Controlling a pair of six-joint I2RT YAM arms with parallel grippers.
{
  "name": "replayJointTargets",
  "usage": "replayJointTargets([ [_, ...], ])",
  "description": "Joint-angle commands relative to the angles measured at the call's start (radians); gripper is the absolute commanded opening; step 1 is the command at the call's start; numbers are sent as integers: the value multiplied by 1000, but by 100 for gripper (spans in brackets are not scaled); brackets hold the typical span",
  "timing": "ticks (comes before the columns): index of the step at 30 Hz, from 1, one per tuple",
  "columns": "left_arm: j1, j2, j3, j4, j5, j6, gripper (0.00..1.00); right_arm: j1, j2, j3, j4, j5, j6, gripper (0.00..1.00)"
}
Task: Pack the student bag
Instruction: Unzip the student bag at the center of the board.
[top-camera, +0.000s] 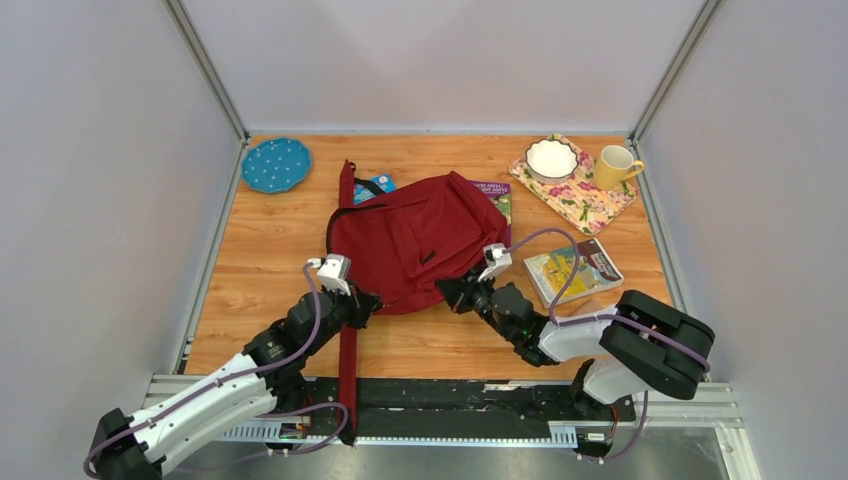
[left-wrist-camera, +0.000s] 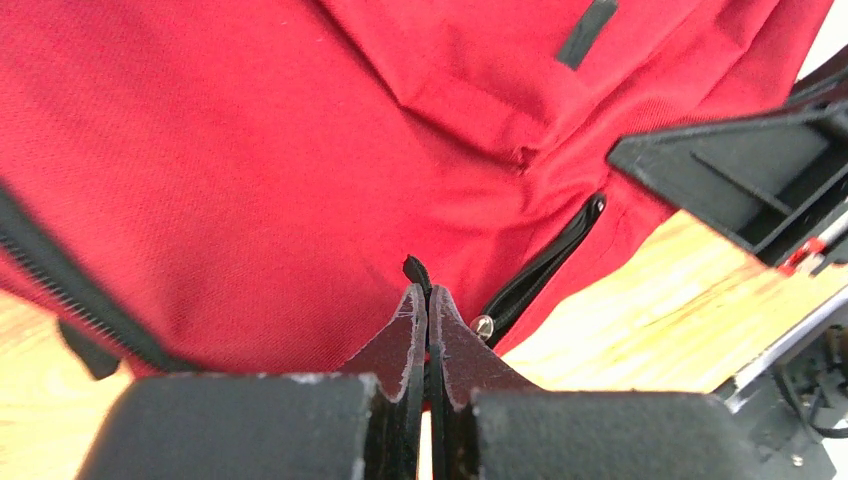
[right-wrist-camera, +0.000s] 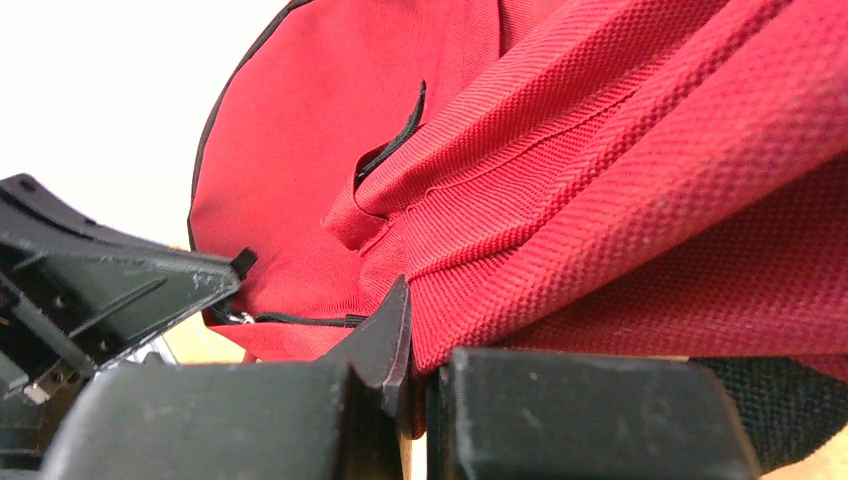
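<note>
Backpack (top-camera: 415, 240), laid flat at the centre of the frame and gripped at its lower edge by 2 grippers. The left gripper (left-wrist-camera: 428, 295) is closed on a thin black tab (left-wrist-camera: 414, 268), judged to be a zipper pull. The right gripper (right-wrist-camera: 410, 300) is clamped on a fold of the red fabric. For a clean opening, the fabric should be held taut while the tab is drawn along the zipper (left-wrist-camera: 540, 265). No brand is seen, and the print on the book (top-camera: 573, 270) at right is too small to be read.

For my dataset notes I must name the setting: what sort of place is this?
Probably a robot test cell: plain grey panels enclose a wooden table, with staged props like the student bag and yellow mug.
</note>
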Motion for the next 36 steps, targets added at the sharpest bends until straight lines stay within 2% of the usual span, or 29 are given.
replayJointTargets([
  [1, 0, -50, 35, -85, -38, 134, 0, -86, -60, 61, -14, 2, -17, 0],
  [4, -1, -84, 47, -94, 23, 190, 0, -129, -99, 144, -154, -61, -48, 0],
  [6, -1, -96, 66, -97, 85, 251, 0, -170, -126, 208, -331, -97, -49, 0],
  [8, -1, -96, 96, -100, 209, 287, 0, -184, -169, 235, -352, -101, -93, 0],
  [11, -1, -78, 122, -96, 358, 321, 0, -246, -189, 336, -503, -193, -113, 0],
  [12, 0, -64, 129, -91, 387, 324, 0, -267, -186, 376, -606, -262, -124, 0],
  [13, -1, -58, 139, -83, 439, 326, 0, -288, -182, 399, -629, -320, -130, 0],
  [18, -1, -24, 150, 12, 553, 295, 0, -452, -105, 523, -700, -618, -153, 0],
  [22, -9, 25, 139, 96, 611, 264, 0, -560, 68, 704, -930, -778, -143, 1],
  [25, -32, 77, 109, 180, 593, 238, 0, -595, 158, 764, -1074, -721, -111, 20],
  [26, -39, 108, 100, 232, 581, 227, 0, -609, 179, 769, -1094, -704, -97, 32],
  [28, -61, 137, 69, 286, 533, 197, 0, -624, 211, 750, -1127, -657, -75, 46],
  [29, -73, 171, 61, 338, 515, 177, 0, -636, 210, 732, -1125, -634, -52, 58],
  [32, -113, 232, 32, 424, 446, 155, 0, -647, 165, 664, -1146, -528, -14, 68],
  [36, -138, 297, 21, 475, 366, 143, 0, -647, 30, 556, -1159, -401, 47, 70],
])
